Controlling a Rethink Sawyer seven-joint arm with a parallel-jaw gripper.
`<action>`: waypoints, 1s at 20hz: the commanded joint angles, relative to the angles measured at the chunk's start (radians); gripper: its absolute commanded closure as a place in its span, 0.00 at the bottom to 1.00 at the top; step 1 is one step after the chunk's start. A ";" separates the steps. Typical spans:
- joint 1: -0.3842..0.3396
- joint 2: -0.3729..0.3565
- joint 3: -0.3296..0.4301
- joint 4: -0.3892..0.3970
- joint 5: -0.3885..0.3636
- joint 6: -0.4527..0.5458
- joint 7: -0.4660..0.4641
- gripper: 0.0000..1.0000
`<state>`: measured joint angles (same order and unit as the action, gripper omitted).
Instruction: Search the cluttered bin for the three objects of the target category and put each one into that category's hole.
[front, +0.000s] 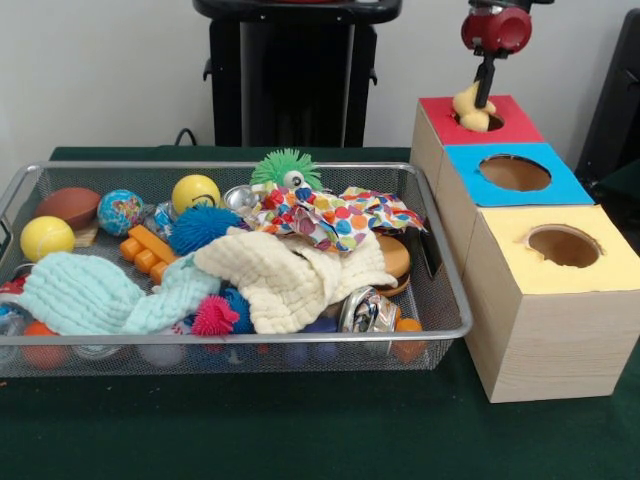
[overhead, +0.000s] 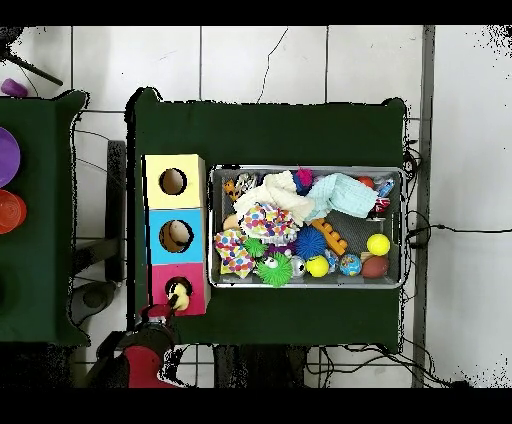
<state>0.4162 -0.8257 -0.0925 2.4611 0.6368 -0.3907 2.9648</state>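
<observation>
The pincer (front: 478, 108) grips a pale yellow toy (front: 472, 107) over the red box's hole (front: 488, 122), at the desk's end beside the wire bin (front: 440, 262).

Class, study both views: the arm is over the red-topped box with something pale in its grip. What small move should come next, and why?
Probably lower the toy further into the hole, still gripped. The end effector holds a pale yellowish object right at the hole of the red-topped box, so letting go should drop it in.

Both views are being lit evenly and brightly from above. Soft shadows are being cast beneath the wire-mesh basket (front: 440, 335) at 6 o'clock; slight softness is being shown throughout.
</observation>
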 joint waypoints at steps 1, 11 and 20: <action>0.022 0.158 0.141 -0.038 0.078 -0.006 0.345 1.00; 0.044 0.200 0.124 -0.083 0.167 -0.021 0.289 1.00; 0.016 0.210 0.112 -0.092 0.159 -0.026 0.239 1.00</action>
<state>0.4696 -0.7680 -0.0814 2.4409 0.7389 -0.4822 2.9689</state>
